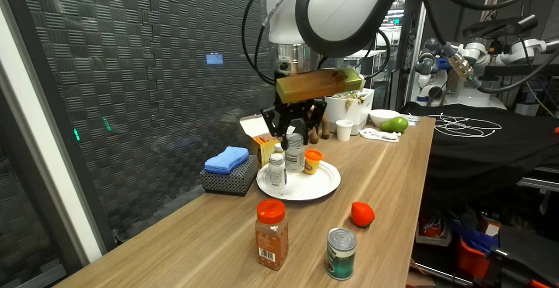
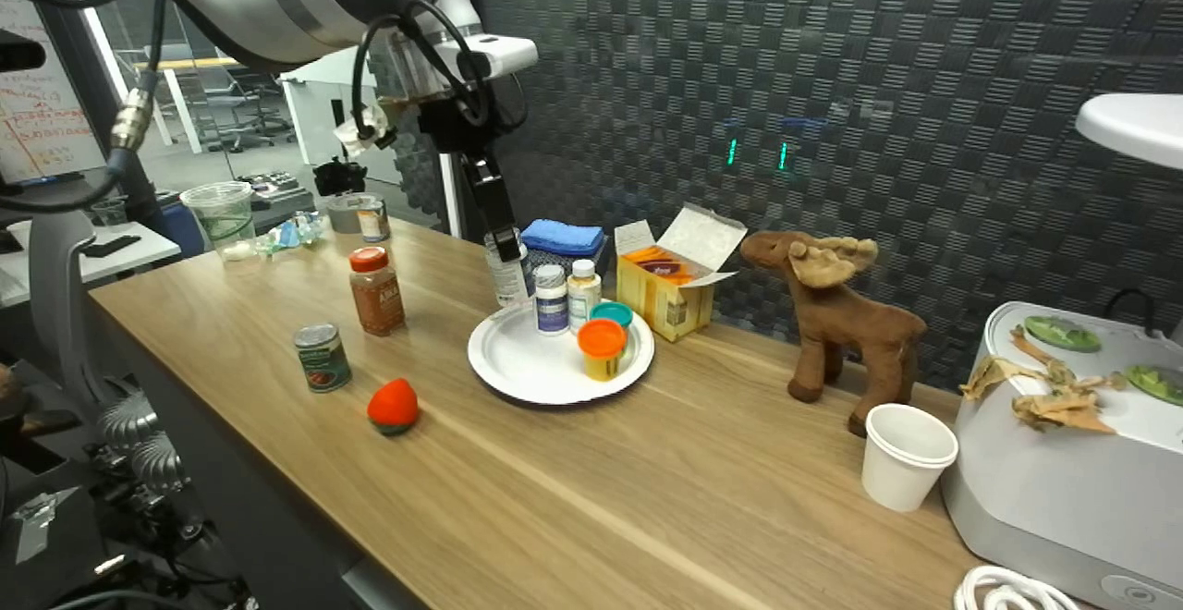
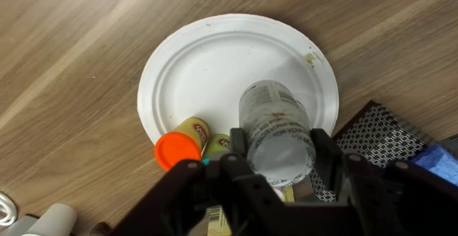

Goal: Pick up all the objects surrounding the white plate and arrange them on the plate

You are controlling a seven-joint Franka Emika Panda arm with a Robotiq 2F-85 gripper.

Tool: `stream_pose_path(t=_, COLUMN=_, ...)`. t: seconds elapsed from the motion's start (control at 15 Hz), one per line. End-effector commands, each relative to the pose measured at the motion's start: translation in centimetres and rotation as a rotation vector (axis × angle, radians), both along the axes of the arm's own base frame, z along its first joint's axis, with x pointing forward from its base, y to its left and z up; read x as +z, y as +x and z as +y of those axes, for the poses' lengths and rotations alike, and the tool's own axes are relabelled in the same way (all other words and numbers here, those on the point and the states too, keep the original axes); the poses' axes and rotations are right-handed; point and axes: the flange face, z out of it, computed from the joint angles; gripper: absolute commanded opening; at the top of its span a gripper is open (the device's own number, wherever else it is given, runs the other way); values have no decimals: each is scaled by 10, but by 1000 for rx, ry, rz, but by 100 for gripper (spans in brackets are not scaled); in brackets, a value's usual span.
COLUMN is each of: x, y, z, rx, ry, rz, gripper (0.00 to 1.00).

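Wrist view shows the gripper grasping a bottle by its sides; the bottle is over the white plate, but whether its base touches I cannot tell; an orange-lidded tub shows clearly on the plate, while the teal-lidded tub beside it is partly covered by the gripper; two pill bottles stand upright on the plate in an exterior view, though from above the gripper and held bottle leave them hard to make out; the spice jar, can and red piece are on the table, off the plate, in both exterior views; the can's lettering is too small to read; the yellow carton is cut off by the wrist view's bottom edge, the blue sponge by its right.
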Motion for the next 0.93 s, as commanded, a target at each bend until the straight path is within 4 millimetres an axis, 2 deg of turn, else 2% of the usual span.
stream_pose_path(t=0.0, x=-3, y=-9, z=-22, rx=43, ry=19, rz=-32, gripper=24)
stream_pose_path(t=0.33, x=-27, y=-11, z=-48, rx=93, ry=56, rz=-7, gripper=24)
stream_pose_path(t=0.87, x=-46, y=-7, z=-56, rx=151, ry=79, rz=19, gripper=24)
